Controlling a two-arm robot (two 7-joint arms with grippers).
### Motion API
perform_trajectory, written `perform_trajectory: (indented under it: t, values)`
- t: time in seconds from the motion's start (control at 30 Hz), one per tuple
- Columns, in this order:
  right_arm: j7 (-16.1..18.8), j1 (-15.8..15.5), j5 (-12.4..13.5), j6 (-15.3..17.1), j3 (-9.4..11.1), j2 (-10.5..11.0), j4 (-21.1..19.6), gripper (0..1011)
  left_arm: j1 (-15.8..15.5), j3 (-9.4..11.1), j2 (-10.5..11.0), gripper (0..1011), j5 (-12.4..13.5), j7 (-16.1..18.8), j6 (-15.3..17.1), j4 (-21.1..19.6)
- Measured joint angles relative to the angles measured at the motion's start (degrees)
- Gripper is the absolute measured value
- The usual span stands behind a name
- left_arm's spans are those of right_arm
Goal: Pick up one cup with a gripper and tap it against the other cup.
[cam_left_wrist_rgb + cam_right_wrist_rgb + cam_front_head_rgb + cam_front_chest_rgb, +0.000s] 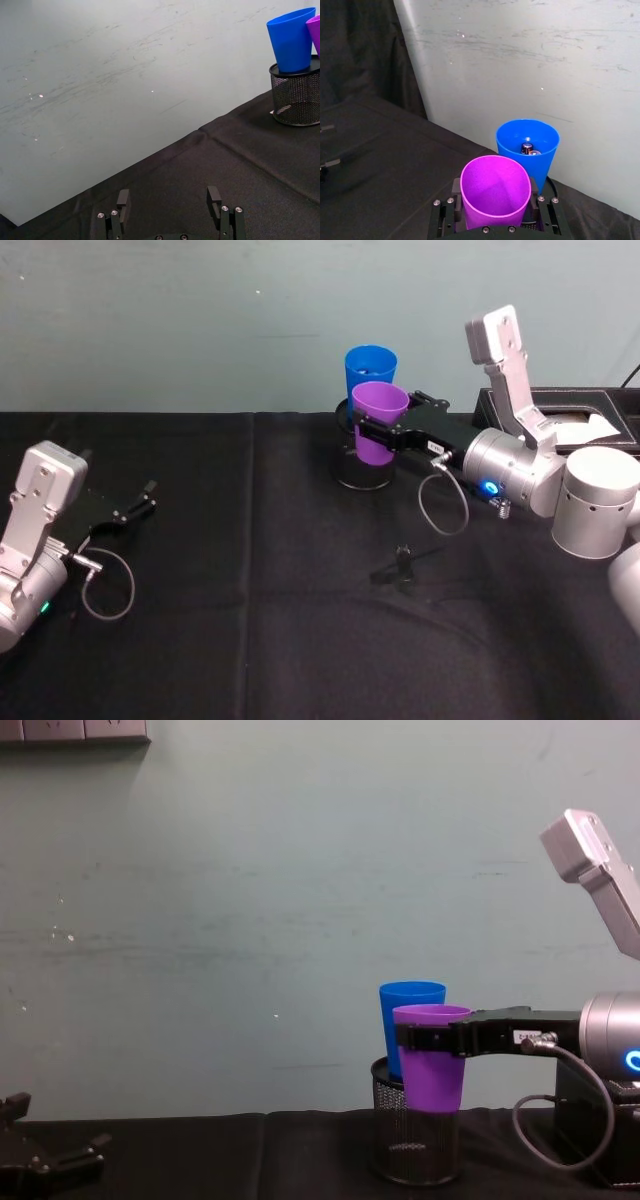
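Observation:
My right gripper (372,430) is shut on the purple cup (378,422) and holds it upright above the table, its black jaws clamping the cup's sides (430,1038). Just behind it stands the blue cup (370,370), seated on a black mesh pen holder (414,1135); the two cups are very close and I cannot tell whether they touch. In the right wrist view the purple cup (495,192) sits between the jaws, with the blue cup (527,145) beyond holding small items. My left gripper (140,502) rests open at the table's left, nothing between its fingers (170,200).
A black cloth covers the table (250,620). A black box (590,420) sits at the far right behind my right arm. A small black clip-like object (403,562) lies on the cloth in front of the cups. A pale wall rises close behind.

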Motion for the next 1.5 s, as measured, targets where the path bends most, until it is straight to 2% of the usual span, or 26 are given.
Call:
perform_trajectory:
  t: [1.5]
  values:
    - [-0.23, 0.32, -0.26, -0.07, 0.23, -0.19, 0.25, 739, 0.0, 0.0, 0.0, 1000, 0.0, 0.0, 0.0, 0.0]
